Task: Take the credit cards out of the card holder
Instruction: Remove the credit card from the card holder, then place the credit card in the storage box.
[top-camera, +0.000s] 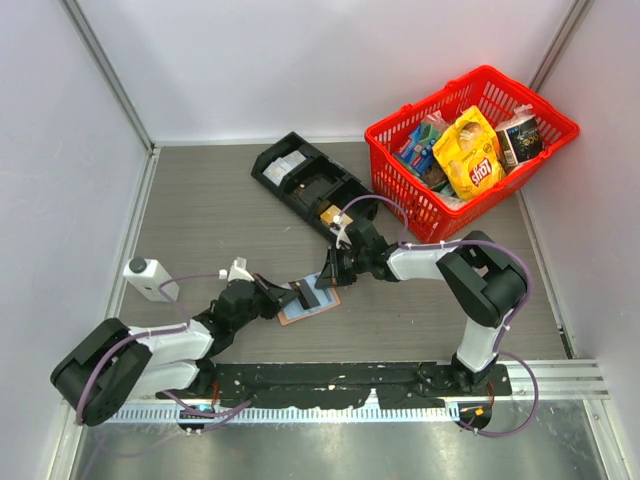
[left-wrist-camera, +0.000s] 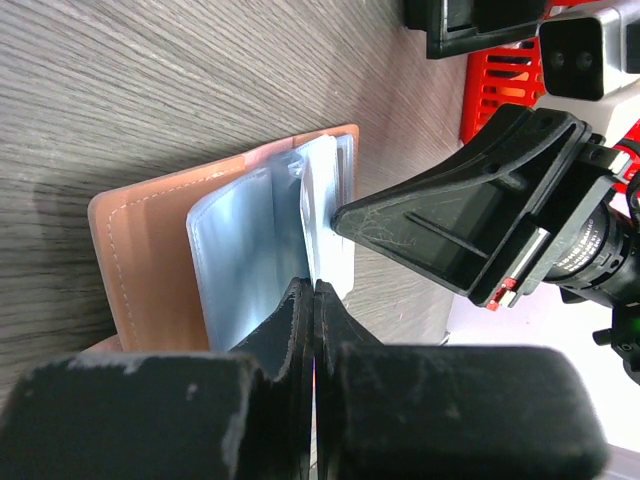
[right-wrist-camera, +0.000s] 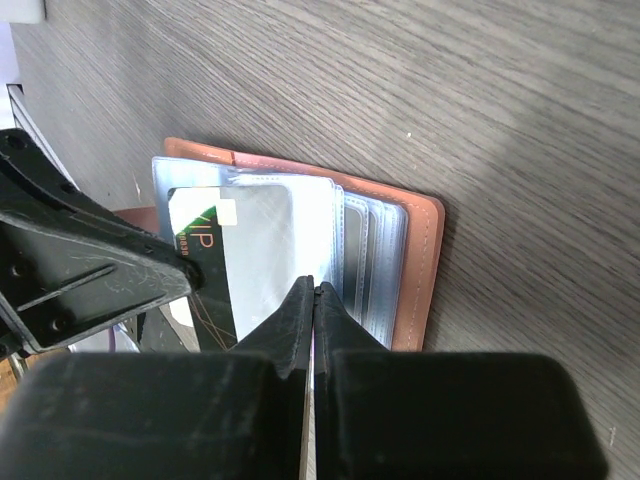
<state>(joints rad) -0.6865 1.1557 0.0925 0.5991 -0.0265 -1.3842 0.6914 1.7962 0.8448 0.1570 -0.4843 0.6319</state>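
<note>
A red basket (top-camera: 402, 195) of snacks is seen at two o'clock, a black tray (top-camera: 300, 175) at twelve, a white box (top-camera: 148, 278) at nine.

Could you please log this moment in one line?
card holder open | left gripper shut at sleeves | right gripper shut at sleeves | VIP card in sleeve

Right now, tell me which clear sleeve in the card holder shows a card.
The frontmost sleeve, with a dark VIP-lettered card inside; those fanned behind it show only pale plastic.
</note>
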